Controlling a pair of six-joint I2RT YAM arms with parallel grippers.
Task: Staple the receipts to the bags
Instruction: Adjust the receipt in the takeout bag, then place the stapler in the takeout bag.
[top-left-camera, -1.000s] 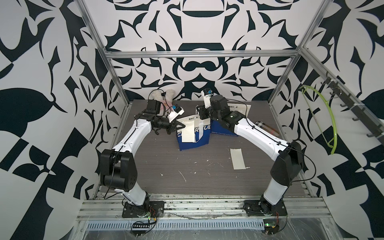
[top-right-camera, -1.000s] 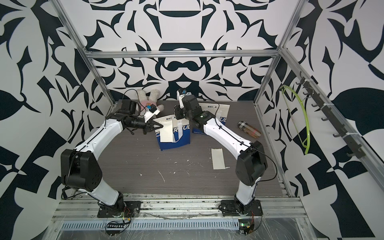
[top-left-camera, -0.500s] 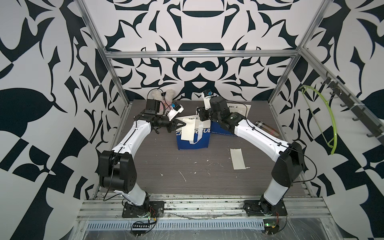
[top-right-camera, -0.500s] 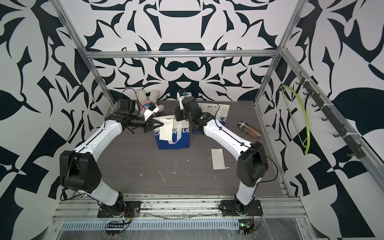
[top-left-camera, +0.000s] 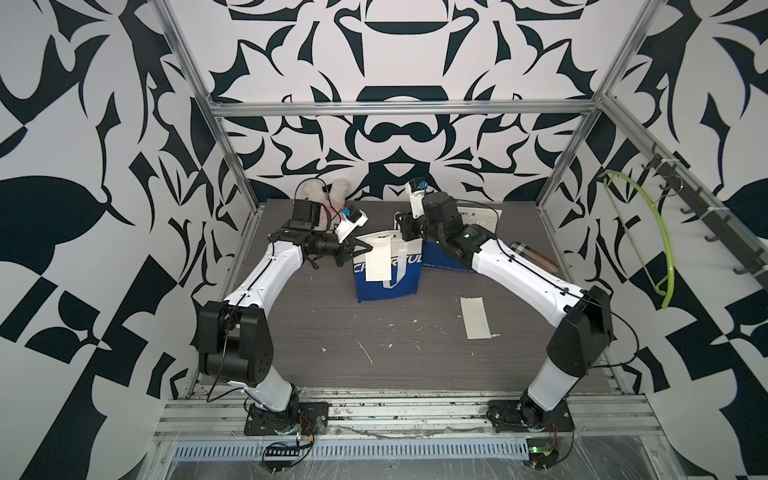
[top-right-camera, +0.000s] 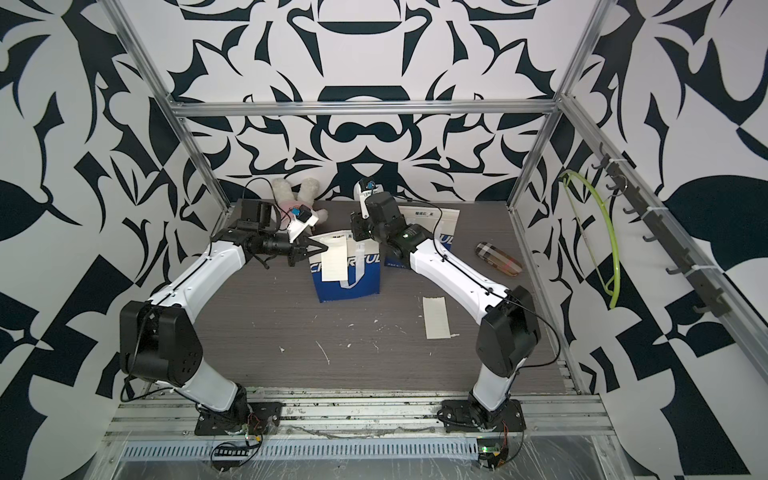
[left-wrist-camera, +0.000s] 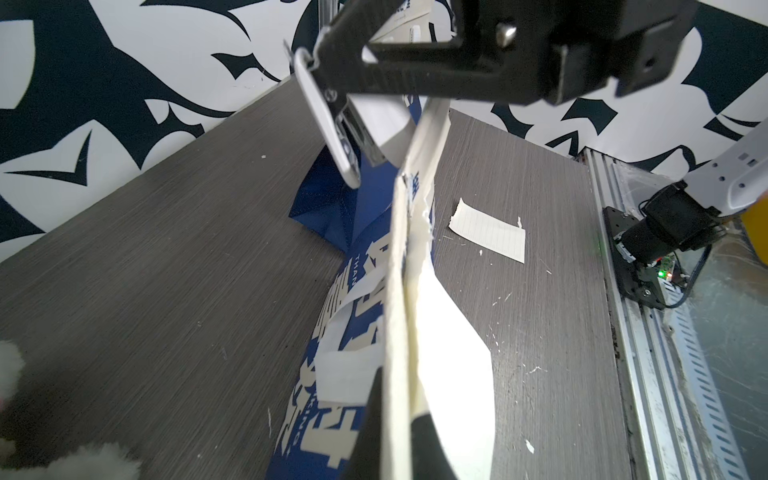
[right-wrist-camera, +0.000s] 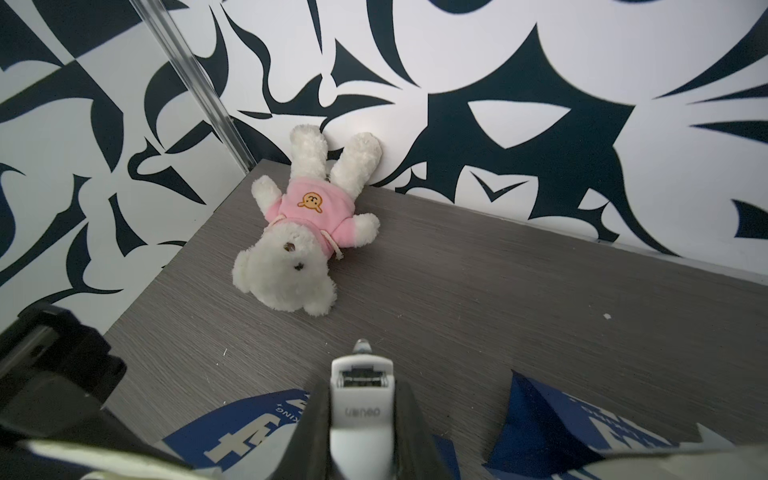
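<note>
**Top views.** Your left hand (top-left-camera: 358, 254) reaches in level and is closed on the top edge of the bag (top-left-camera: 390, 282). The bag stands mid-desk (top-left-camera: 374, 374), with a receipt (top-left-camera: 378, 266) flat against its front face. Your right hand (top-left-camera: 402, 226) sits at the bag's back rim. Its fingers are hidden under the wrist, so you cannot tell its grip here. A second bag (top-left-camera: 446, 262) stands behind, partly under the right arm. A loose receipt (top-left-camera: 478, 318) lies on the desk, well apart from both bags. The bear (top-right-camera: 291, 195) is at the back wall and the pouch (top-right-camera: 498, 261) is near the right edge.

**Left wrist.** The left fingers (left-wrist-camera: 428, 440) are pinched tight on the bag's cream rim, with the receipt pressed against it. Beyond them, the right hand carries the stapler (left-wrist-camera: 328, 120), whose mouth is just beside the rim. You cannot tell whether they touch.

**Right wrist.** The right fingers (right-wrist-camera: 309, 436) are set narrow and clamp the stapler from both sides. The bag's blue panel is below them. The bear lies on its back on the desk beyond.
</note>
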